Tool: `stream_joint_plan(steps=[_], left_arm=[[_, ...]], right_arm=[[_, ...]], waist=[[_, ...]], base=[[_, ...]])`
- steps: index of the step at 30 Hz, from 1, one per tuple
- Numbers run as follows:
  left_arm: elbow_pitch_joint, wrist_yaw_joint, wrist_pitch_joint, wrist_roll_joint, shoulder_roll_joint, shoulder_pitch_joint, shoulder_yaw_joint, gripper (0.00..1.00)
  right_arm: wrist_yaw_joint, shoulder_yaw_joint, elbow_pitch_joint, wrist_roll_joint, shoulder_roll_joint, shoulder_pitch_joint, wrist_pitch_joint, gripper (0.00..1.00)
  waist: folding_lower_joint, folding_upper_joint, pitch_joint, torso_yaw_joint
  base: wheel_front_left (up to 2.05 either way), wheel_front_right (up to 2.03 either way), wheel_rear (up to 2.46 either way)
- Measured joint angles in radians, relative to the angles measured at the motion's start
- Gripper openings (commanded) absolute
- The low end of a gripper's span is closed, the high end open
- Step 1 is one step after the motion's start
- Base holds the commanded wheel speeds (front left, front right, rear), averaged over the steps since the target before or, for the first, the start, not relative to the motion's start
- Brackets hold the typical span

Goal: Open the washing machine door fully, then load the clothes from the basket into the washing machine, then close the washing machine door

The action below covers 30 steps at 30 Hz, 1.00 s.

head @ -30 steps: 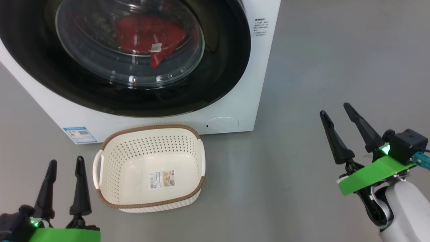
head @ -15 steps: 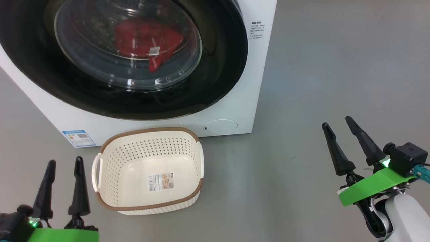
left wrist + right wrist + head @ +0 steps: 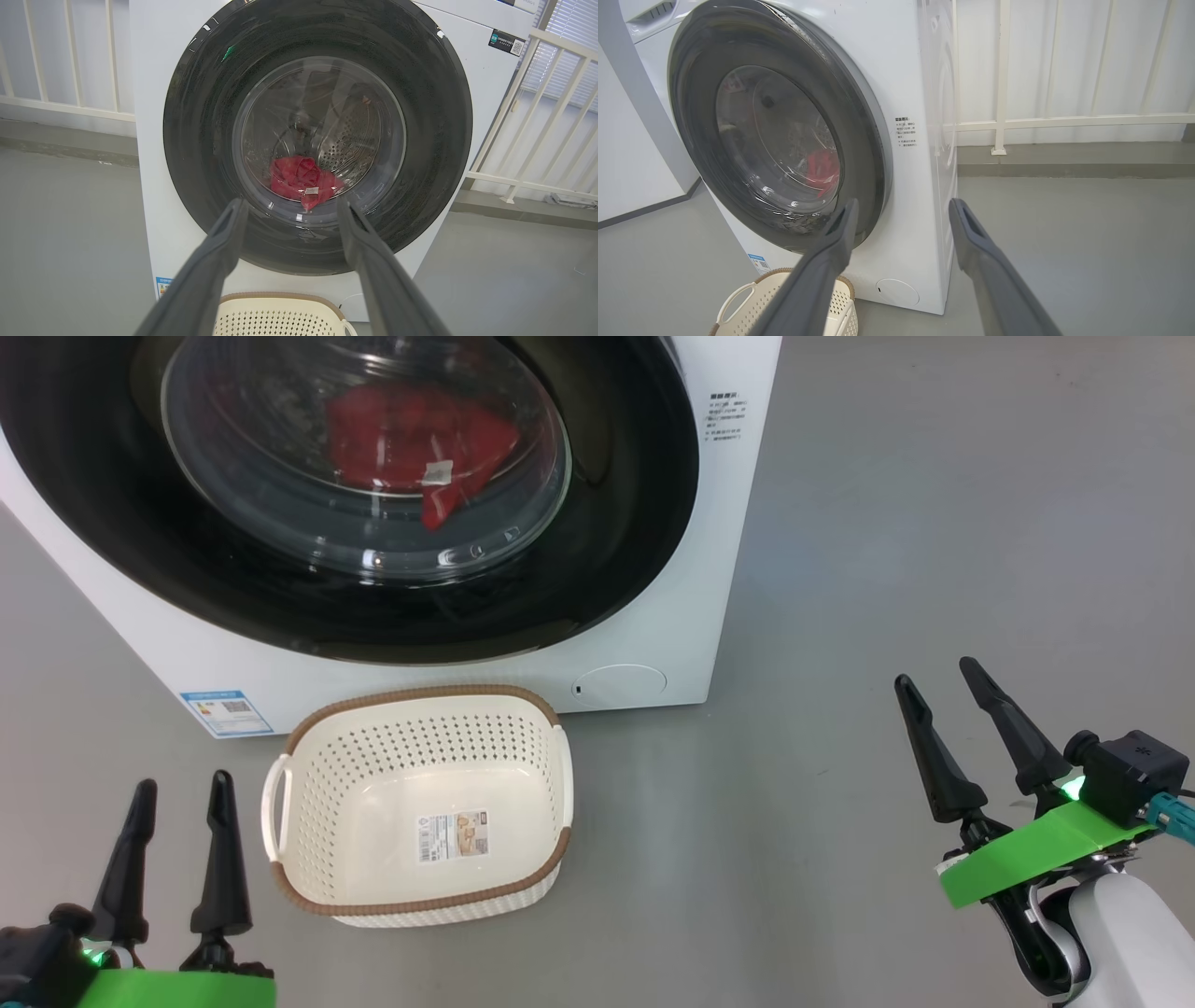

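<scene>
Your right gripper (image 3: 934,672) has dropped back a touch; it and the left gripper (image 3: 183,780) gape wide, empty. The clothes (image 3: 411,434), likely soft and light, lie beyond the left gripper behind the shut washing machine door (image 3: 607,523). It looks rigid and slippery, so take its rim.

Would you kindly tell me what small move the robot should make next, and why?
Probably only a light press on the door to confirm the latch, if anything. It looks shut on the washer, the clothes lie behind its glass, the basket is empty, and the left hand and right hand are open, holding nothing.
</scene>
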Motion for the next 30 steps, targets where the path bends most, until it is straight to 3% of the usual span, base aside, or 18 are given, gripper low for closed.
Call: stream_joint_plan(steps=[21,22,30], left_arm=[[-0.002,0.007,0.000,-0.016,0.005,0.000,-0.014,1.00],[-0.002,0.007,0.000,-0.016,0.006,0.000,-0.015,0.00],[0.061,0.007,0.012,-0.038,-0.035,0.021,-0.028,0.00]], right_arm=[[0.000,-0.002,-0.003,0.000,0.000,0.000,0.000,1.00],[0.000,-0.003,-0.003,0.000,0.001,0.000,0.000,0.00],[0.000,0.010,0.057,0.024,0.040,0.051,0.010,0.00]], waist=[[0.0000,0.0000,0.016,-0.006],[0.0000,0.0000,0.017,-0.006],[0.0001,0.0000,0.014,-0.005]], base=[[0.00,0.00,0.00],[0.00,0.00,0.00],[0.00,0.00,0.00]])
